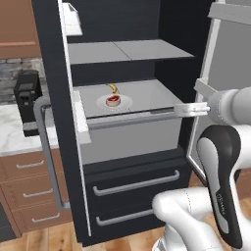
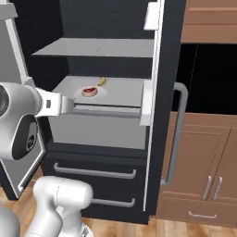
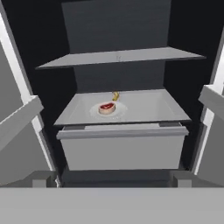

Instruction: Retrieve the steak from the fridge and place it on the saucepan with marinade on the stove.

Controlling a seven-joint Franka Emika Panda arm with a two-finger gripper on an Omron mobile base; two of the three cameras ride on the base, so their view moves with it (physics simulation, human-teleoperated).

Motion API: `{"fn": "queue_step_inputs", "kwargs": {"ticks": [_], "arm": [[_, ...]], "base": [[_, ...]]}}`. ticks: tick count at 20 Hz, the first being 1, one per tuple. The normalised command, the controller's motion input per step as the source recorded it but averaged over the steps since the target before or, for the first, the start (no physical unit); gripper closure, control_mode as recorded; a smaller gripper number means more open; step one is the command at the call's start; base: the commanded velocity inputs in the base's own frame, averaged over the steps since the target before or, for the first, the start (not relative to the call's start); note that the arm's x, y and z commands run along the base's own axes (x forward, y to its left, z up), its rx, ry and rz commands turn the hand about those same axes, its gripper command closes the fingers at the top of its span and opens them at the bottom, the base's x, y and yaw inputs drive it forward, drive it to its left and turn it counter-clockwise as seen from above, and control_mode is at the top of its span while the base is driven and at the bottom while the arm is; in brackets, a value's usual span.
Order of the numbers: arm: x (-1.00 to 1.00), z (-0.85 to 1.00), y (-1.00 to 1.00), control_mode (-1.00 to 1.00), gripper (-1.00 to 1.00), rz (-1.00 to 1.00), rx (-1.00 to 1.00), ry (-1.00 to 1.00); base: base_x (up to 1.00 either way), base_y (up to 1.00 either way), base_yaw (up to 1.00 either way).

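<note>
Steak (image 3: pixel 106 107) lies on a small pale plate (image 3: pixel 120 111) in the middle of the second shelf (image 3: pixel 148 107) of the fridge (image 1: pixel 54 88), with both doors standing open. Just behind it, at the far edge of the plate, there is a small yellow item (image 3: pixel 115 95).

The piece is small, flat and raw, so I judge it to be light, soft and a little slippery — it will bend instead of keeping its shape, and it may slide on the smooth plate if it is pushed from one side only. A good place to take hold seems to be across its short width, with one finger on each side, coming from above so that the plate rim does not block the fingers. The yellow item is near, so the fingers should avoid the far side.

The gripper (image 2: pixel 69 105) is in front of the shelf edge, at about shelf height, and apart from the steak. Its jaws are spread fully wide — they hold nothing and touch nothing that I can see.
</note>
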Motion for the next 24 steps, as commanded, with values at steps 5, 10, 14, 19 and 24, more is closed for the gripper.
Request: {"fn": "queue_step_inputs", "kwargs": {"ticks": [5,10,14,19,24], "arm": [[0.00,0.00,0.00,1.00,-1.00,0.00,0.00,0.00],[0.00,0.00,0.00,1.00,-1.00,0.00,0.00,0.00],[0.00,0.00,0.00,1.00,-1.00,0.00,0.00,0.00],[0.00,0.00,0.00,1.00,-1.00,0.00,0.00,0.00],[0.00,0.00,0.00,1.00,-1.00,0.00,0.00,0.00]], "base": [[1.00,0.00,0.00],[1.00,0.11,0.00],[1.00,0.31,0.00],[1.00,0.42,0.00],[0.77,0.41,0.00]]}}
